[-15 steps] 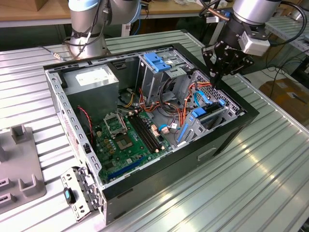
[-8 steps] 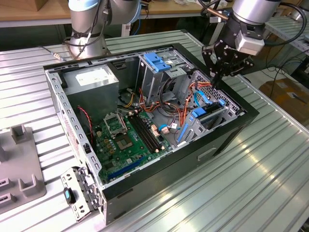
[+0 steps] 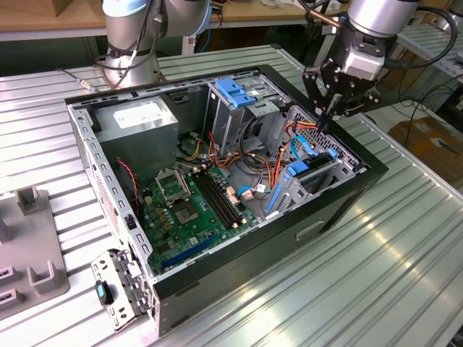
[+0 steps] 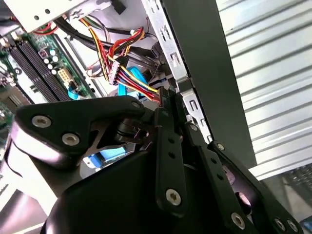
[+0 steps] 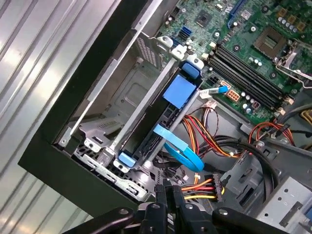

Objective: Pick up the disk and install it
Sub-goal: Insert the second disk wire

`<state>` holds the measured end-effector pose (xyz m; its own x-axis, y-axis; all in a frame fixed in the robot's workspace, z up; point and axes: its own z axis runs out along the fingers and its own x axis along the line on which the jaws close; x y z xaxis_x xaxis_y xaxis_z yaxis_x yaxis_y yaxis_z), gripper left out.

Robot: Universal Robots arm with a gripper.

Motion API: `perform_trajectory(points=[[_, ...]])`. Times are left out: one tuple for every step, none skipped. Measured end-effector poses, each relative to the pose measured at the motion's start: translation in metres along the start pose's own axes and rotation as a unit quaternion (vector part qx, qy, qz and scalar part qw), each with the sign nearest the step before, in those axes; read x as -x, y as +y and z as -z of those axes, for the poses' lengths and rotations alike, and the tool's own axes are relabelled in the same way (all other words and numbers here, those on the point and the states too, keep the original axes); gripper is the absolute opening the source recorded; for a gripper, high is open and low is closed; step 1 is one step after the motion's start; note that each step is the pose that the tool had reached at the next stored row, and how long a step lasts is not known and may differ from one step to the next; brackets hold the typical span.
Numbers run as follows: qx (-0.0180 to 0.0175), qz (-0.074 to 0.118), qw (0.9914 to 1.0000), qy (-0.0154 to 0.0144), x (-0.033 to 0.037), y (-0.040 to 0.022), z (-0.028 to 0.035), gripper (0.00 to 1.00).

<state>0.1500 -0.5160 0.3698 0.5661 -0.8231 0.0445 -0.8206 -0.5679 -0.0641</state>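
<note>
Hanging over the case corner, the gripper (image 3: 327, 121) looks pinched shut on a power plug, above the blue-labelled disk (image 5: 168, 109).

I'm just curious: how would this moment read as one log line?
gripper: shut on power plug | disk: standing in bay beside motherboard | case: open

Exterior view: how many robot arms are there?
2. One arm hangs over the case at the exterior view's right; a second arm stands behind the case. Others may be out of frame.
</note>
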Motion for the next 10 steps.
perform_trajectory(points=[[0.0004, -0.009, 0.99996, 0.0006, 0.0000, 0.0000, 0.0000, 0.16], [0.0008, -0.018, 0.99983, 0.0012, 0.0000, 0.0000, -0.0001, 0.16], [0.0012, -0.028, 0.99960, 0.0018, 0.0000, 0.0000, -0.0001, 0.16], [0.0019, -0.044, 0.99903, 0.0028, 0.0000, 0.0000, -0.0001, 0.16], [0.0023, -0.053, 0.99861, 0.0033, 0.0000, 0.0001, -0.0002, 0.16], [0.0027, -0.062, 0.99808, 0.0040, 0.0000, 0.0000, -0.0002, 0.16], [0.0032, -0.074, 0.99728, 0.0047, 0.0000, 0.0000, -0.0003, 0.16], [0.0036, -0.081, 0.99668, 0.0052, 0.0000, 0.0000, -0.0003, 0.16], [0.0039, -0.086, 0.99625, 0.0055, 0.0000, 0.0000, -0.0002, 0.16], [0.0039, -0.086, 0.99624, 0.0056, 0.0000, 0.0000, -0.0002, 0.16]])
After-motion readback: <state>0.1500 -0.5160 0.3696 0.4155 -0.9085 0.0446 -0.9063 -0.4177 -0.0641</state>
